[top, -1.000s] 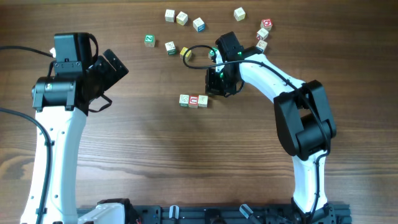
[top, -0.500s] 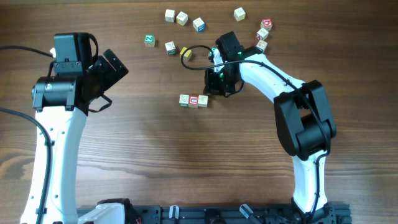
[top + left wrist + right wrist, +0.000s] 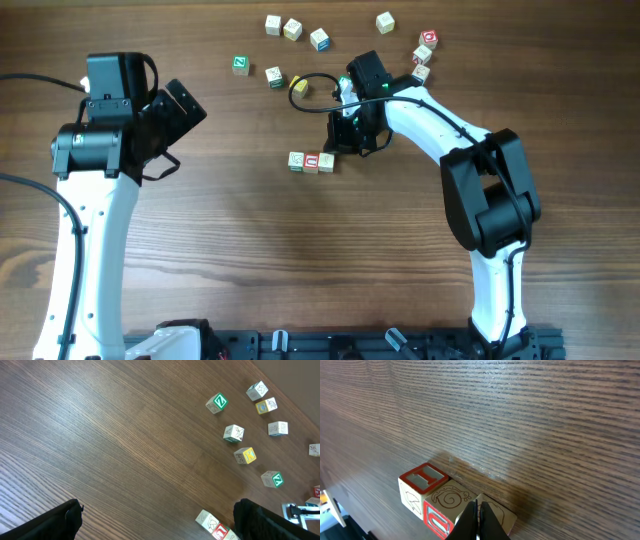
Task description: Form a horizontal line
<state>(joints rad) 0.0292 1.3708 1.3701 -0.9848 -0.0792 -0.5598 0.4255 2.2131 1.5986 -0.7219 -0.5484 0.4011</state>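
In the overhead view, the horizontal line (image 3: pixel 311 161) of three touching cubes is seen on the wooden table (image 3: pixel 300 250), just beside the right gripper (image 3: pixel 342 146); loose cubes (image 3: pixel 292 29) are scattered beyond it. In the left wrist view, the left gripper (image 3: pixel 157 507) is seen spread wide and empty. In the right wrist view, the right fingers (image 3: pixel 468 527) are pressed together, nothing between them, at the row's end cube.

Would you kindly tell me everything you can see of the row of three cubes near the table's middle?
The row of cubes is three wooden-looking blocks resting on the table, touching in a straight left-to-right line seen from overhead. Left has green trim, middle red, right plain pale. The right gripper hangs near its right end; contact unclear.
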